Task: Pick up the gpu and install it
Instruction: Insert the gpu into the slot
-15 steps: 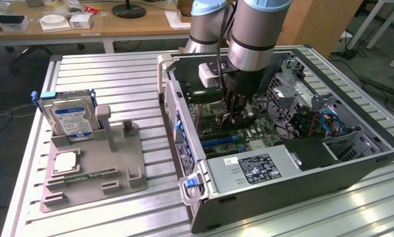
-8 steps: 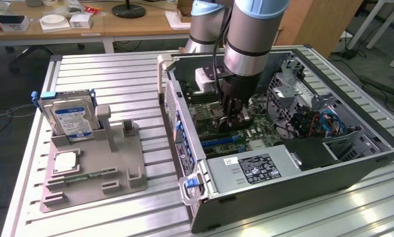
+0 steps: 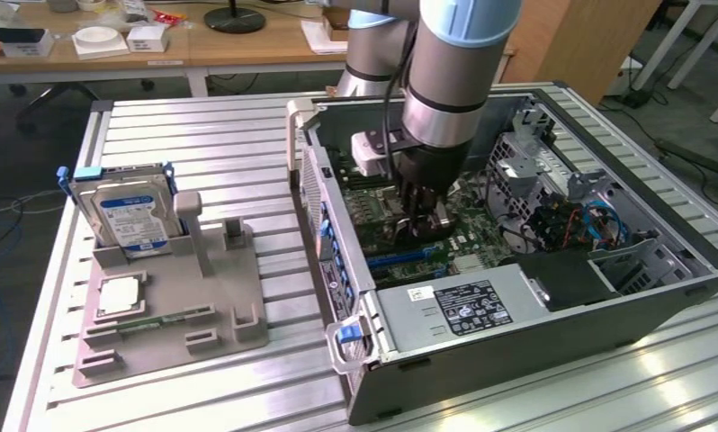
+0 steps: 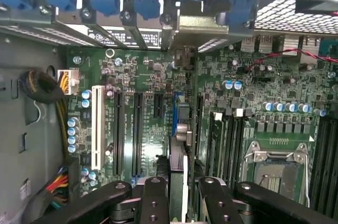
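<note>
In the exterior view's centre, the black hand (image 3: 426, 225) clamps the thin dark gpu card (image 4: 178, 160) edge-on over the green motherboard (image 4: 142, 76).

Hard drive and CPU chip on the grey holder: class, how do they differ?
The hard drive stands upright in its slot; the CPU chip lies flat. The hard drive is larger, with a blue-white label; the CPU chip is small, square and silver. Both sit on the grey holder.
</note>
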Controlling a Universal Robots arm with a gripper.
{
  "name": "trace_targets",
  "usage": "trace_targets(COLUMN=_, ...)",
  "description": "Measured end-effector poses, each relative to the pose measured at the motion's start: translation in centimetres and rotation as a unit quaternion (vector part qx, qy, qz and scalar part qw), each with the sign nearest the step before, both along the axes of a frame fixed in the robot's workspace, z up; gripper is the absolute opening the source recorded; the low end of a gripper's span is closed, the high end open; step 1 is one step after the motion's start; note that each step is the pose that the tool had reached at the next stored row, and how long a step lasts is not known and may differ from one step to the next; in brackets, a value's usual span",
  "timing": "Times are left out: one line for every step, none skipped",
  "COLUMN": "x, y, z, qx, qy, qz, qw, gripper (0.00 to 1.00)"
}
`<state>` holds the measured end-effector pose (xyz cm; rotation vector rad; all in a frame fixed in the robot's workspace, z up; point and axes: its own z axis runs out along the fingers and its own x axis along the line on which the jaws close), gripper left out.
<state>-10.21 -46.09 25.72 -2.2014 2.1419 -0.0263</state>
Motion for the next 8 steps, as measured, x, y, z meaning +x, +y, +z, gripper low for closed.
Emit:
trace_targets(x=-0.08, y=0.0, z=-0.08, qx=0.0, qy=0.0, qz=0.0, qw=1.0, gripper=0.27)
trace_targets(x=-0.14, y=0.0, z=-0.17, qx=0.0001, qy=0.0, qz=0.0, qw=1.0, gripper=0.27)
trace_targets(x=-0.21, y=0.0, z=-0.27, qx=0.0001, qy=0.0, qz=0.0, qw=1.0, gripper=0.27)
trace_targets(x=-0.27, y=0.0, z=-0.38, qx=0.0, qy=0.0, qz=0.0, qw=1.0, gripper=0.27)
trace_targets(x=-0.31, y=0.0, z=-0.51, qx=0.0, qy=0.0, qz=0.0, qw=1.0, gripper=0.27)
trace_targets(x=-0.34, y=0.0, z=-0.65, qx=0.0, qy=0.0, qz=0.0, qw=1.0, gripper=0.27)
trace_targets(x=-0.36, y=0.0, z=-0.79, qx=0.0, qy=0.0, qz=0.0, qw=1.0, gripper=0.27)
trace_targets(x=-0.39, y=0.0, z=-0.91, qx=0.0, qy=0.0, qz=0.0, qw=1.0, gripper=0.27)
